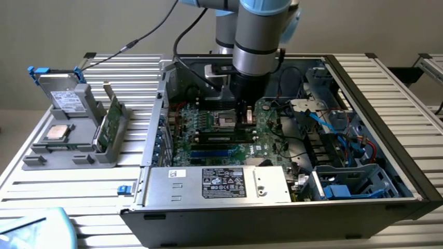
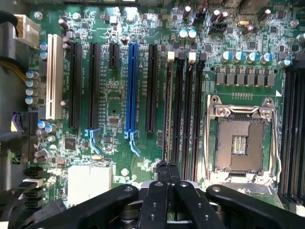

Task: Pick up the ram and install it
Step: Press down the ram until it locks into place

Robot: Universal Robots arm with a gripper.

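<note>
One gripper (image 1: 244,113), its fingers pressed together with no gap, hangs inside the open computer case (image 1: 387,129) over the motherboard (image 2: 112,95). One ram (image 2: 167,109) stands edge-on in the outermost of four black memory slots (image 2: 189,109), on the far side from the one processor socket (image 2: 240,143). The closed fingertips (image 2: 162,169) sit over one end of the ram; whether they touch it is unclear.

A robotics lab bench — slatted aluminium table (image 1: 76,199), an open PC case (image 1: 387,155), a parts jig (image 1: 69,150) at nine o'clock.
</note>
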